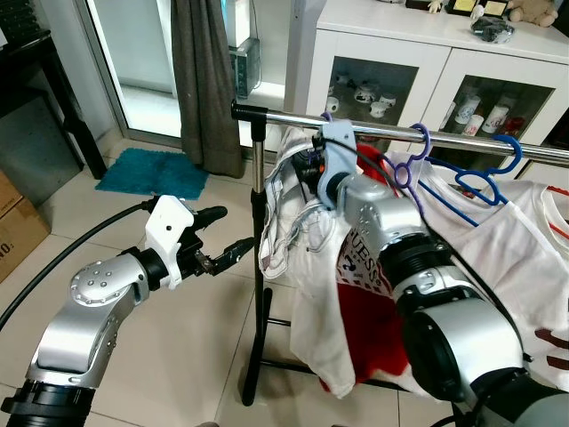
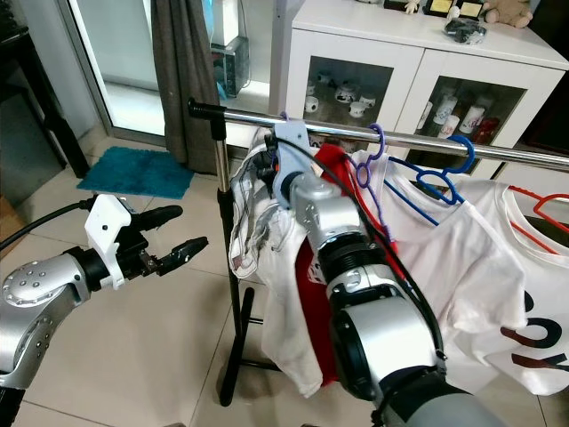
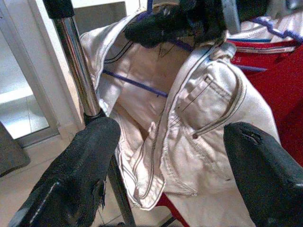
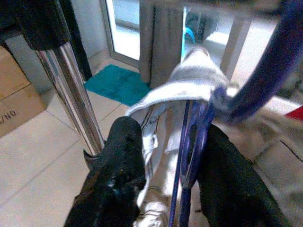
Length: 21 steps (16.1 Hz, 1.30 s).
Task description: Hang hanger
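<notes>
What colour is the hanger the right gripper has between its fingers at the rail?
Purple hanger, clearest in the right wrist view between the right gripper fingers.

The left arm reaches forward and low toward about eleven o'clock, silver elbow bent, white wrist block level. Its left tool [image 1: 216, 237] points to the right with the two black fingers [image 3: 85, 165] spread wide apart, nothing between them. The right arm rises steeply ahead toward twelve o'clock, forearm stretched up. The right tool [image 4: 168, 163] has its black fingers [image 4: 118, 165] partly open around a thin purple hanger [image 4: 191, 142]
</notes>
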Available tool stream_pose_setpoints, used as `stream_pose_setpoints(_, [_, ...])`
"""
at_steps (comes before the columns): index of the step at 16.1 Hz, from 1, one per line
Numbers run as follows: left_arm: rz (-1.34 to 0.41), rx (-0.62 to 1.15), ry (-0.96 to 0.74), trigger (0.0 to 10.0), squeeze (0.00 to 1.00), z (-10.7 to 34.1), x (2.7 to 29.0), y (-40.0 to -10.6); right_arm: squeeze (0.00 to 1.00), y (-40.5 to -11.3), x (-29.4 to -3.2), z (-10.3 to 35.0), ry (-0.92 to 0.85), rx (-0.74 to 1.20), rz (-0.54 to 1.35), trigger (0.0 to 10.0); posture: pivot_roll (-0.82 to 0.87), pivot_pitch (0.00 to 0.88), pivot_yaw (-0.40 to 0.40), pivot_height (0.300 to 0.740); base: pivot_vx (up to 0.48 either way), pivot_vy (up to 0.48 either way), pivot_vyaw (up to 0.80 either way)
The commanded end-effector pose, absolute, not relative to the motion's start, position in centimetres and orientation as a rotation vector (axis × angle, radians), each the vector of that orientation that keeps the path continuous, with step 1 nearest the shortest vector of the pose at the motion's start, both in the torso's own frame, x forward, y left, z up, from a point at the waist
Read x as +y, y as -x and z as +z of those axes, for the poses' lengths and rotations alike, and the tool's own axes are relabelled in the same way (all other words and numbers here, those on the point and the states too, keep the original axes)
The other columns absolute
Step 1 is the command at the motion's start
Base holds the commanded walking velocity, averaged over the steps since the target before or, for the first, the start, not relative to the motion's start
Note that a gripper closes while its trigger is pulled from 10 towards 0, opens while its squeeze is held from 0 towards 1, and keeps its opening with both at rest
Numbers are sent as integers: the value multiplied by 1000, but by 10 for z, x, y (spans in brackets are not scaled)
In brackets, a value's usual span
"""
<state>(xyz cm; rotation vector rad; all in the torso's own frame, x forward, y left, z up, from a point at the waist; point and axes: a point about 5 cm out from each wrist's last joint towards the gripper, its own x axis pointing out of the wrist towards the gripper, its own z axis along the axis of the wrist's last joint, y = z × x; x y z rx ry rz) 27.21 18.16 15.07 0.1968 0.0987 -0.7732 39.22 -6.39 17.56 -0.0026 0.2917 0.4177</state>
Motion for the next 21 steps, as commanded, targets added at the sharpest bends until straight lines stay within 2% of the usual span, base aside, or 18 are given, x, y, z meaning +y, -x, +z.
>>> stream_pose_setpoints(1, [-783,96,-224,10000,0,153,179,-274,1000,-391,-65,182,31,280,443,10000,-85,0,-21,740,0,0,0])
stream_pose_setpoints(4, [-792,91,-223,10000,0,152,176,-272,1000,-376,-72,196,67,283,533,10000,-87,0,-23,740,0,0,0])
stream_pose_setpoints(6, [-794,92,-222,10000,0,152,175,-271,1000,-367,-74,201,-11,294,588,10000,-90,0,-23,740,0,0,0])
stream_pose_setpoints(9, [-776,98,-230,10000,0,149,175,-270,1000,-351,-84,208,-34,273,608,10000,-94,0,-23,740,0,0,0])
stream_pose_setpoints(11, [-644,124,-186,10000,0,145,180,-273,1000,-324,-91,224,-84,170,700,10000,-100,0,-22,740,0,0,0])
stream_pose_setpoints(13, [-580,88,-178,10000,0,146,181,-273,1000,-309,-96,230,-91,76,730,10000,-108,0,-19,740,0,0,0])
stream_pose_setpoints(18, [-479,30,-151,10000,0,151,174,-274,1000,-291,-107,224,-138,-38,626,10000,-109,0,-31,740,0,-65,0])
stream_pose_setpoints(21, [-466,4,-168,10000,0,158,168,-276,1000,-286,-118,196,-63,19,527,10000,-102,0,-43,740,0,-371,800])
